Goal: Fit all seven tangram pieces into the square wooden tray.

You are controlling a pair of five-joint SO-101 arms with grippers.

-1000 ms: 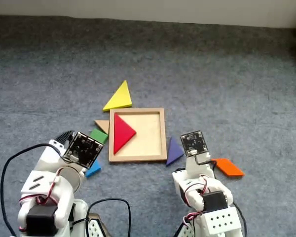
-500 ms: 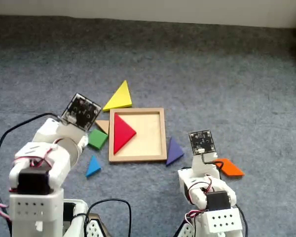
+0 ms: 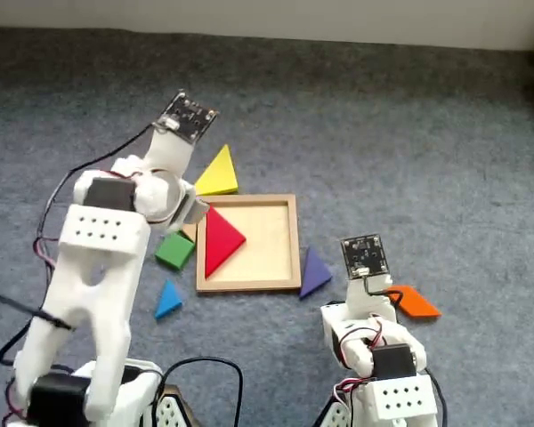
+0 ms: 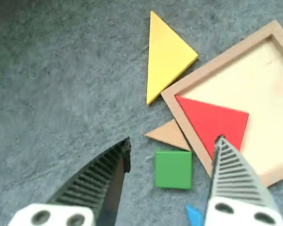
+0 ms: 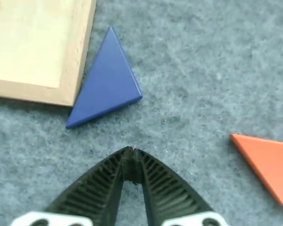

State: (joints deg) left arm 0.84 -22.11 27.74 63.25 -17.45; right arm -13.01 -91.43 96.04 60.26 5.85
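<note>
The square wooden tray (image 3: 249, 198) lies mid-carpet with a red triangle (image 3: 219, 240) in its left half. Around it lie a yellow triangle (image 3: 217, 174), a green square (image 3: 174, 251), a tan triangle (image 4: 170, 134), a light blue triangle (image 3: 167, 300), a dark blue triangle (image 3: 314, 271) and an orange parallelogram (image 3: 414, 301). My left gripper (image 4: 173, 140) hangs open above the tan triangle and green square, at the tray's left edge (image 4: 217, 61). My right gripper (image 5: 131, 151) is shut and empty, just short of the dark blue triangle (image 5: 106, 80).
Grey carpet covers the whole floor. A pale wall edge runs along the far side. The right half of the tray floor (image 3: 271, 240) is bare wood. Open carpet lies beyond the tray and to its right.
My left arm has swung forward, from near the light blue triangle to the tray's far left corner. The right arm shifted slightly to the right at first, then held still.
</note>
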